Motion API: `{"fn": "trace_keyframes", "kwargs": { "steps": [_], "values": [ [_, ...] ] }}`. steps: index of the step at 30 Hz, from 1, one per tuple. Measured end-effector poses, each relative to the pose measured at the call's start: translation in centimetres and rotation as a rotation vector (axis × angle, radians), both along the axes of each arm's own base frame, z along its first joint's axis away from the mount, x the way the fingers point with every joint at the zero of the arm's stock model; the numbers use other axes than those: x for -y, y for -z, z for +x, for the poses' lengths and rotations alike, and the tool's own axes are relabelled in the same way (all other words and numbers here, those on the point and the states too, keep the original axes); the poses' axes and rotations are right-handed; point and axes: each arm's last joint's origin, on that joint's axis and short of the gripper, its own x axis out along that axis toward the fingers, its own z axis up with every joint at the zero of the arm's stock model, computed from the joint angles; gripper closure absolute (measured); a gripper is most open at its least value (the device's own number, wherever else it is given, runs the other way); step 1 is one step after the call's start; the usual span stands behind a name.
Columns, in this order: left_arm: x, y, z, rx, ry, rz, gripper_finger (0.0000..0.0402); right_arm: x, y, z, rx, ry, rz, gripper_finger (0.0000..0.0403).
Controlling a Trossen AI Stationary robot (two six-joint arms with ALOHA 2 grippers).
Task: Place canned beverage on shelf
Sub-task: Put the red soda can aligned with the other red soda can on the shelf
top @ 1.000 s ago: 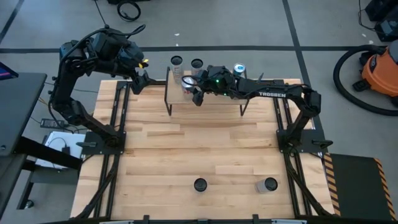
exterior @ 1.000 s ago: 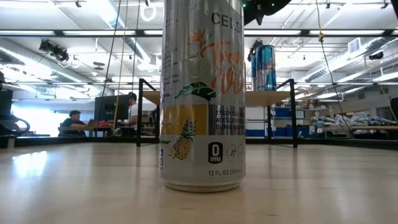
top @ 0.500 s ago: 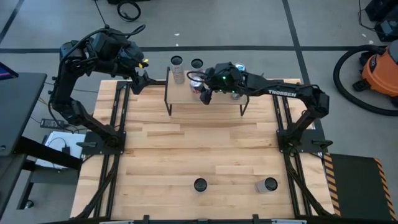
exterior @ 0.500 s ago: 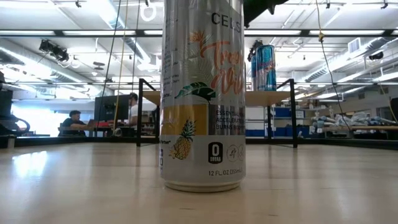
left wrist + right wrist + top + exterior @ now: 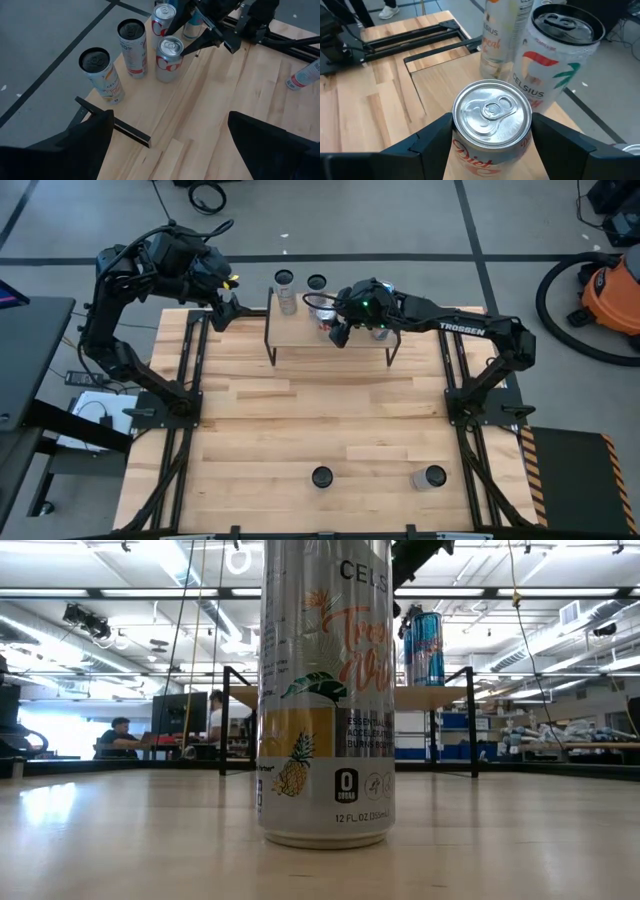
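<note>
1. Over the shelf's (image 5: pixel 300 338) light plank top, the right gripper (image 5: pixel 490 145) has its two dark fingers (image 5: pixel 437 137) clamped on either side of a silver soda can (image 5: pixel 492 125) with red script, which stands upright on the wood with its pull tab facing up.
2. Just beside that can stand three more cans (image 5: pixel 132 47) on the same plank; the nearest, a white can (image 5: pixel 555 65) with a dark lid, is close behind it in the right wrist view.
3. At the table's (image 5: pixel 320 420) far left corner, the left gripper (image 5: pixel 230 308) waits with its fingers spread wide and nothing between them.
4. Near the table's front edge, two further cans (image 5: pixel 321 477) stand well apart from the shelf; one (image 5: pixel 325 690) fills the low view.
</note>
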Motion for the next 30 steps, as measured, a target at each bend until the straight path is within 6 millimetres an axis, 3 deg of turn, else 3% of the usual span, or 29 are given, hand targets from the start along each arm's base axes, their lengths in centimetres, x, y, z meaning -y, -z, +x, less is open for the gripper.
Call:
{"fn": "trace_keyframes", "kwargs": {
  "steps": [30],
  "values": [
    [0.0, 0.0, 0.0, -0.005, -0.012, 0.009, 0.0008, -1.2, -1.5, -4.1, -0.128, 0.084, 0.038, 0.0135]
  ]
}}
